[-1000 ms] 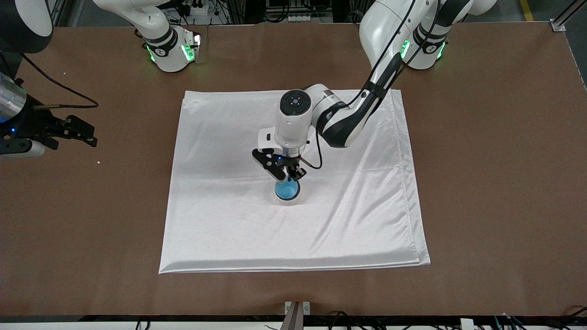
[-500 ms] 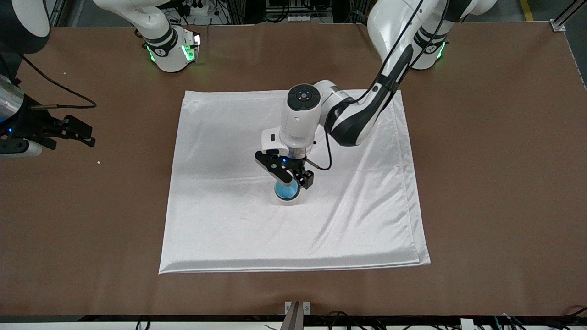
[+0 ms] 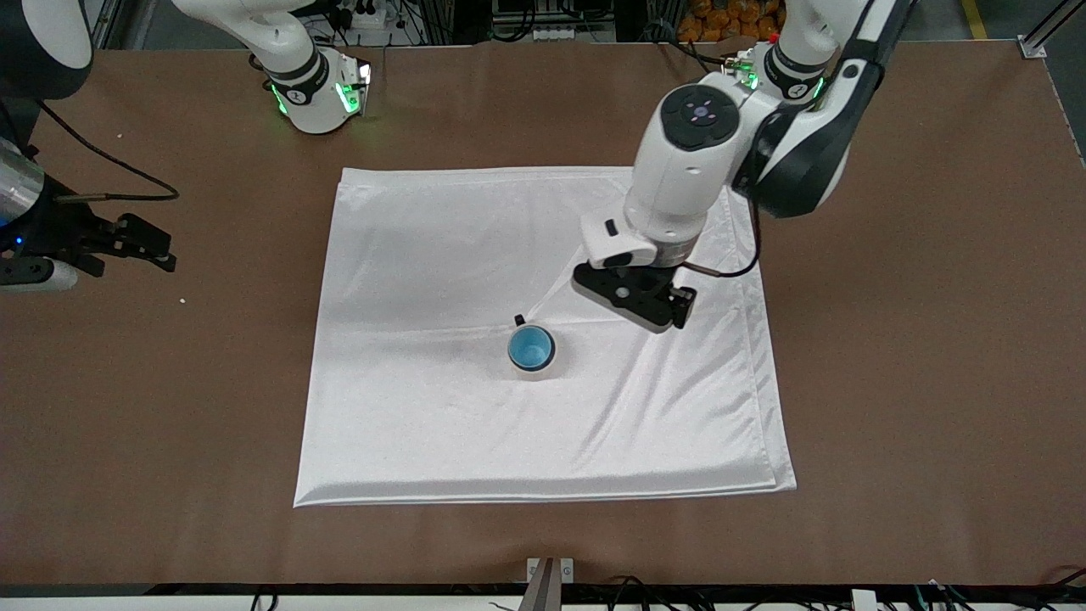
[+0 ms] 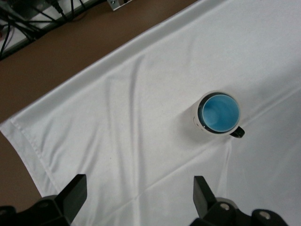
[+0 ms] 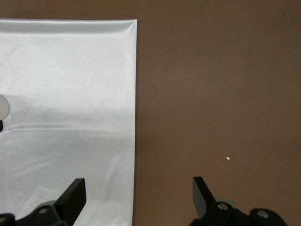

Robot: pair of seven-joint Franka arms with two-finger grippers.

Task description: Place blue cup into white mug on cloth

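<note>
On the cloth point(image 3: 441, 424): the white mug point(image 3: 544, 368) is standing upright near the middle, with the blue cup point(image 3: 531, 348) sitting inside it.
Cup position: nested in the mug, mouth up, its bright blue inside showing; the mug's pale rim is ringing it in the left wrist view point(image 4: 218, 113).
Mug handle: small and black, pointing toward the robots' bases point(image 3: 519, 320).
Cup contents: nothing is showing inside the blue cup.
Cloth: lying flat on the brown bench point(image 3: 916, 356), creased, with a doubled edge along the side nearest the front camera.
Left gripper point(image 3: 657, 312): hanging over the cloth, toward the left arm's end from the mug, clear of it and holding nothing.
Left fingers point(image 4: 75, 190): spread wide apart in the left wrist view, only cloth between them.
Right gripper point(image 3: 148, 246): waiting high over the cloth's edge at the right arm's end, part over cloth and part over bare bench.
Right fingers point(image 5: 75, 193): also spread wide, nothing between them.
Step in hand: judging by the nested cup and the empty left gripper, the placing looks done and the left arm is at the clearing-away stage.
Next move: probably just lifting the left arm away to rest without brushing the mug or dragging the cloth.
Risk: low; the mug is looking stable, though the slick cloth could slide if snagged.
</note>
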